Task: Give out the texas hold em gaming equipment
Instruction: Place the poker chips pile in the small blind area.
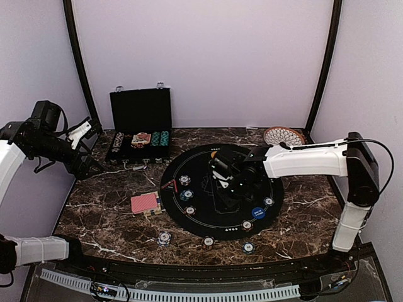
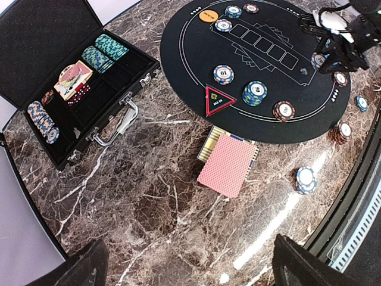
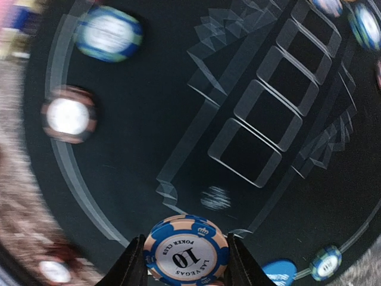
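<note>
two fingers of the right gripper (image 3: 186,265) pinch one blue-and-cream poker chip (image 3: 186,250) by its rim, its face marked 10 turned to the wrist camera, over the black round mat (image 2: 190,77) just short of the row of card outlines; whether it touches the felt cannot be told. the left gripper (image 2: 187,265) hangs high over the table's left rear corner, jaws spread wide and holding nothing. the mat's rim is crowded: single chips and small stacks (image 2: 255,93) sit just inside it, an orange button (image 2: 208,16) lies at its far side, a blue button (image 1: 257,212) at its near right, and a red triangular marker (image 2: 219,100) rests right at its left edge. three more chips (image 1: 208,241) lie on the marble table (image 1: 101,214) between the mat and the near edge – a narrow strip. the deck of cards (image 2: 228,165), pinkish-red back up, lies on the marble just off the mat's left rim. the chip case (image 1: 140,110) stands open at the rear left, lid upright, its front edge near the mat. a patterned plate (image 1: 283,135) sits at the rear right corner. the widest bare marble lies left of the deck and in front of the case
</note>
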Available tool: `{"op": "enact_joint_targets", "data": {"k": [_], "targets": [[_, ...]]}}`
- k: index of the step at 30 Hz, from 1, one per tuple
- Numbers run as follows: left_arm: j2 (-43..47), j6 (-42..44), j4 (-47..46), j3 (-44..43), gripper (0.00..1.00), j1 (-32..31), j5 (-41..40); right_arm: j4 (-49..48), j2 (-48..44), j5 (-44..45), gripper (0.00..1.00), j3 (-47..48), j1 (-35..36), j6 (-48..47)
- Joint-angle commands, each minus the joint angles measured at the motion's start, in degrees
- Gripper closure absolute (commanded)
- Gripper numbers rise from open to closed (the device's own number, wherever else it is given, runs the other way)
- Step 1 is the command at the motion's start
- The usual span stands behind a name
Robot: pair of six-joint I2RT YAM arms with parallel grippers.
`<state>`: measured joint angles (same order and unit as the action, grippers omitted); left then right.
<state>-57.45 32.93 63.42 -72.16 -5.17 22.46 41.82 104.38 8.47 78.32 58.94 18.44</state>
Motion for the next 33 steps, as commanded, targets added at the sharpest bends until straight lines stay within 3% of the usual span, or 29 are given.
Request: {"op": "enact_joint_targets", "data": {"k": [1, 24, 27, 29, 30, 33], "targets": [[-0.38, 1.02, -1.13, 0.62, 0.01, -0.37, 1.16, -3.66, -3.41, 3.11, 0.96, -6.21, -3.08, 3.59], [-4.51, 3.24, -2.66, 6.14, 0.01, -3.76, 1.58, -7.66, -0.18, 1.57, 0.95, -14.00, -5.39, 4.66], [-5.08, 3.51, -3.30, 7.45, 0.01, -4.80, 1.35, -7.39, 0.41, 1.45, 0.88, -14.27, -5.57, 4.69], [-5.51, 3.92, -4.17, 8.71, 0.01, -5.48, 1.12, -7.17, 0.45, 1.46, 0.71, -14.42, -5.65, 4.73], [-5.62, 4.04, -4.44, 9.67, 0.01, -6.00, 1.02, -6.99, 0.47, 1.51, 0.57, -14.34, -5.72, 4.69], [-6.71, 4.83, -6.09, 11.58, 0.01, -7.13, 0.56, -6.42, 0.01, 1.47, 0.40, -13.64, -5.83, 4.99]]}}
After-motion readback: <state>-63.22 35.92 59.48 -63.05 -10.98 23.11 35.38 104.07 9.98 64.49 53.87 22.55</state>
